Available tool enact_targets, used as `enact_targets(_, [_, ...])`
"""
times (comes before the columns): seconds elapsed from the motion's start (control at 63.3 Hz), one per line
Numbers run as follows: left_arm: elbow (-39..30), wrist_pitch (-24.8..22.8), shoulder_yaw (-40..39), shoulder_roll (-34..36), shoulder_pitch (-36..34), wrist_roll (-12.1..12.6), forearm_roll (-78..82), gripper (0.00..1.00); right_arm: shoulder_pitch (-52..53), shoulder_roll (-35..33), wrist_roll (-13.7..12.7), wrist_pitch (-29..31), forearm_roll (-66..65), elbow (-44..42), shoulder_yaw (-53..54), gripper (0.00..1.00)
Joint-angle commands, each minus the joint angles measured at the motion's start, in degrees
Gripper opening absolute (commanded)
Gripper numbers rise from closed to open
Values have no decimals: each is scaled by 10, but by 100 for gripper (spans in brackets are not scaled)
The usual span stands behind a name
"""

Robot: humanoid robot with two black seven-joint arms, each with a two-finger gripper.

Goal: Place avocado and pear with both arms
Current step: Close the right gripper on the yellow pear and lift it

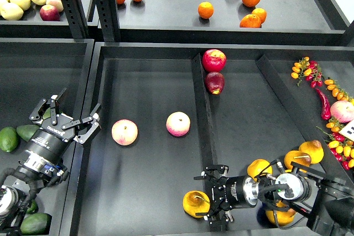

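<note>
Center bin: right fingers (212, 203) open at pear (196, 203); left fingers (77, 115) wide; avocados (9, 139) left bin.

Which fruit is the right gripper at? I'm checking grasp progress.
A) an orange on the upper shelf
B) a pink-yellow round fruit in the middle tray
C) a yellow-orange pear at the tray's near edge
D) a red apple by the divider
C: the right gripper has its fingers on either side of the pear at the near edge of the middle tray, while the pink-yellow fruits lie untouched farther up.
</note>
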Motion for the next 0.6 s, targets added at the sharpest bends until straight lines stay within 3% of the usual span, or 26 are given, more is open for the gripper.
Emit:
enact_targets(0.0, [-2, 0, 1, 0, 6, 0, 0, 99, -1, 6, 0, -1, 0, -7, -3, 99])
enact_targets(0.332, [-17, 0, 1, 0, 21, 0, 0, 99, -3, 16, 0, -3, -18, -29, 0, 88])
enact_targets(0.584, [-19, 0, -1, 0, 22, 0, 0, 99, -4, 23, 0, -16, -17, -31, 6, 70])
